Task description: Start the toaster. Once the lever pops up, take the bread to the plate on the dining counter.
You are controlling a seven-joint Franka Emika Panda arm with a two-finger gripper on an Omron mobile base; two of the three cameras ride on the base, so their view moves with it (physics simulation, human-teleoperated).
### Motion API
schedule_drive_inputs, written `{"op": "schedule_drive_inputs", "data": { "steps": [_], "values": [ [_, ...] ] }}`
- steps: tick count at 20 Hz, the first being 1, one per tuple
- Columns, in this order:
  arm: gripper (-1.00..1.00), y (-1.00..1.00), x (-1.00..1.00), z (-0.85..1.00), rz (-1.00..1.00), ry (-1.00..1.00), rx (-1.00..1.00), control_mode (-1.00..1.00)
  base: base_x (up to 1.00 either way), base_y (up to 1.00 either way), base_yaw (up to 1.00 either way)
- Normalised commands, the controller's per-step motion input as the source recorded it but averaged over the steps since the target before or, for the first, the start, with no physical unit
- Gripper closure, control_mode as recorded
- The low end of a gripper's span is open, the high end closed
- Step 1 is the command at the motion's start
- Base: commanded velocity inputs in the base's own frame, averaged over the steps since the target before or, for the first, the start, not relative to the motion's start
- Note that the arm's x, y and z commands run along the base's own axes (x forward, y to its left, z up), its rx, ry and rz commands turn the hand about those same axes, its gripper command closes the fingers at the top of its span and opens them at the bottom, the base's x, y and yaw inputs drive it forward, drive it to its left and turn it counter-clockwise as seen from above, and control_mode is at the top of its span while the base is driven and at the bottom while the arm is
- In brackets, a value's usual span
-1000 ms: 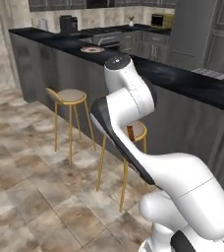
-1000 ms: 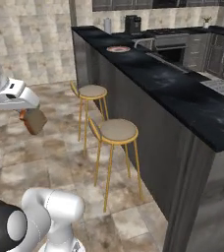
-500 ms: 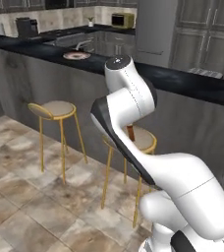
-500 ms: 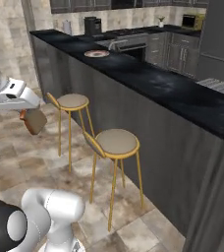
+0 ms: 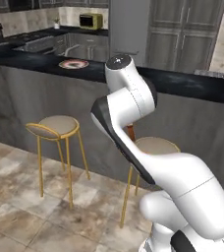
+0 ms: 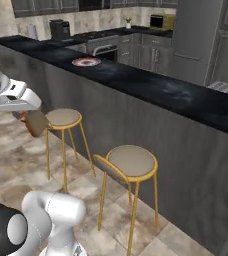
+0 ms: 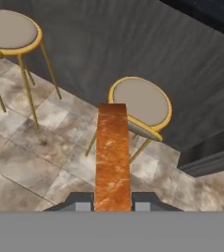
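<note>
The pincer (image 7: 113, 205) is clenched on the bread (image 7: 112, 152), held edge-on low by the stools, while the plate (image 6: 85, 62) sits up on the table (image 6: 151, 87), higher and off to the robot's left.
</note>
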Motion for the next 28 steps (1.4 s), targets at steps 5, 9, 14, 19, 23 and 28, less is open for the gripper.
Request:
{"op": "schedule_drive_inputs", "data": {
  "steps": [5, 9, 14, 19, 23, 28],
  "values": [
    [1.0, 0.0, 0.0, 0.0, 0.0, 0.0, 0.0, 1.0, 0.4, 1.0, -0.36],
    [1.0, 0.0, 0.0, 0.0, 0.0, 0.0, 0.0, 1.0, 0.35, 0.95, -0.36],
    [1.0, 0.0, 0.0, 0.0, 0.0, 0.0, 0.0, 1.0, 0.41, 0.91, -0.37],
    [1.0, 0.0, 0.0, 0.0, 0.0, 0.0, 0.0, 1.0, 0.42, 0.82, -0.37],
    [1.0, 0.0, 0.0, 0.0, 0.0, 0.0, 0.0, 1.0, 0.44, 0.66, -0.39],
    [1.0, 0.0, 0.0, 0.0, 0.0, 0.0, 0.0, 1.0, 0.49, 0.53, -0.39]
  ]
}}
